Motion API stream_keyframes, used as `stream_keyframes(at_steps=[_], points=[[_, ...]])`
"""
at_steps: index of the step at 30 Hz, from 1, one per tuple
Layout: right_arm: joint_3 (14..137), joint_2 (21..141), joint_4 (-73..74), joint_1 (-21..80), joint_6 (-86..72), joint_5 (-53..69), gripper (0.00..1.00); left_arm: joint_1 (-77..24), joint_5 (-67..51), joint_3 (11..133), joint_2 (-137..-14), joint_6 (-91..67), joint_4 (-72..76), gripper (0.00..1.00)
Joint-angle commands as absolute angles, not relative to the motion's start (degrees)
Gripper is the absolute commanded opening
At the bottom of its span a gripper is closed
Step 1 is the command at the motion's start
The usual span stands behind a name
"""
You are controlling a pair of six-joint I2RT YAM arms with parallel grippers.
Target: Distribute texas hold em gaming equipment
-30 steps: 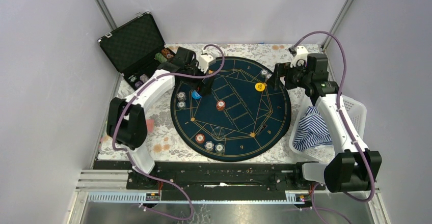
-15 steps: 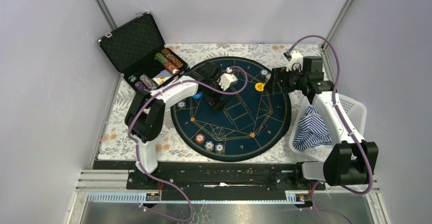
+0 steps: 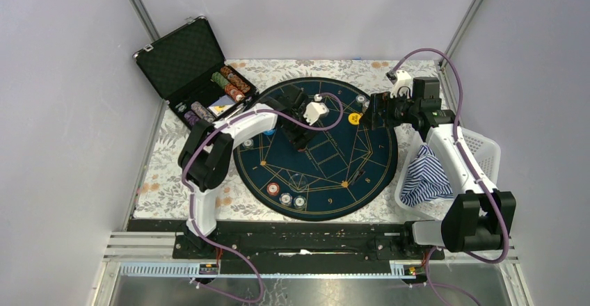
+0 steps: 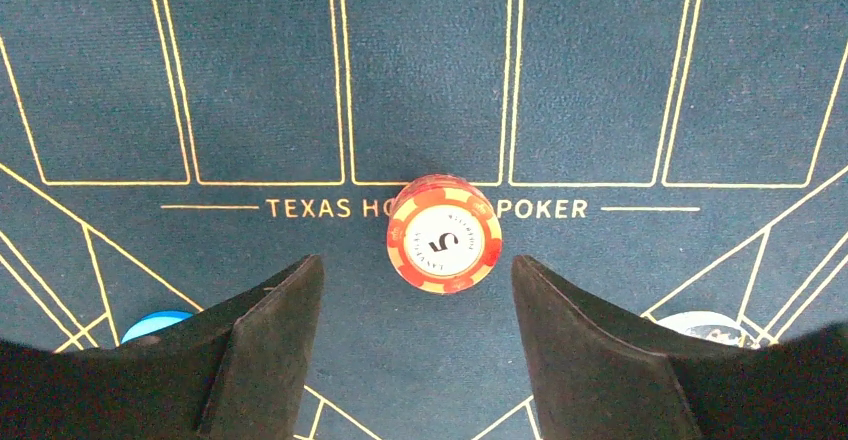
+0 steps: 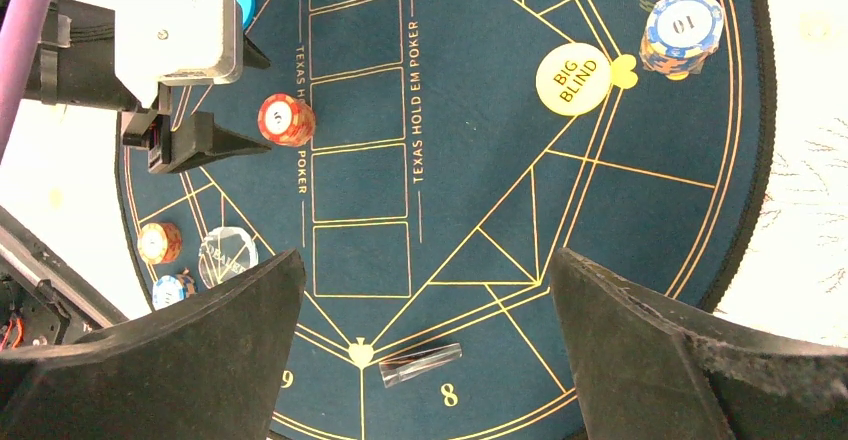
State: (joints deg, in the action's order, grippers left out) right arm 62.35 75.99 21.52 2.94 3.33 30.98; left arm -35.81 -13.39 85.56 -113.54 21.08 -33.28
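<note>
A red-orange "5" poker chip stack (image 4: 444, 233) stands on the mat's "TEXAS HOLD EM POKER" line. My left gripper (image 4: 417, 260) is open, its fingertips on either side of the stack's near edge without touching it. The top view shows this gripper (image 3: 300, 139) over the mat's middle. My right gripper (image 5: 428, 254) hangs open and empty above the mat's right part (image 3: 372, 111). A yellow "BIG BLIND" button (image 5: 573, 78) and blue-white chip stacks (image 5: 683, 25) lie near the far rim. A blue disc (image 4: 155, 322) lies by the left finger.
The round dark mat (image 3: 376, 174) holds three chip stacks (image 3: 286, 198) at its near edge, a clear dealer button (image 5: 228, 256) and a small clear piece (image 5: 420, 363). An open black case (image 3: 188, 59) with chips stands back left. A white basket (image 3: 483, 154) with striped cloth (image 3: 426, 177) stands right.
My left arm has moved a little right and down to the centre chip stack, and its jaws have narrowed. The right gripper has shifted slightly towards the yellow button.
</note>
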Motion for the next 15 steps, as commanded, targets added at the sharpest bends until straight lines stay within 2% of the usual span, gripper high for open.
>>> stream_keyframes(at_steps=[1,10,15], points=[[63.2,76.4,21.8,2.8,4.4,31.8,1.00,-36.5,-12.9,88.7,-114.6,21.5,-32.8,0.71],[63.2,76.5,21.9,2.8,4.6,31.5,1.00,-36.9,-13.8,90.2,-116.5,21.3,-33.9,0.70],[63.2,76.7,22.0,2.8,4.7,31.3,1.00,-36.9,-14.3,90.4,-117.1,21.5,-34.4,0.59]])
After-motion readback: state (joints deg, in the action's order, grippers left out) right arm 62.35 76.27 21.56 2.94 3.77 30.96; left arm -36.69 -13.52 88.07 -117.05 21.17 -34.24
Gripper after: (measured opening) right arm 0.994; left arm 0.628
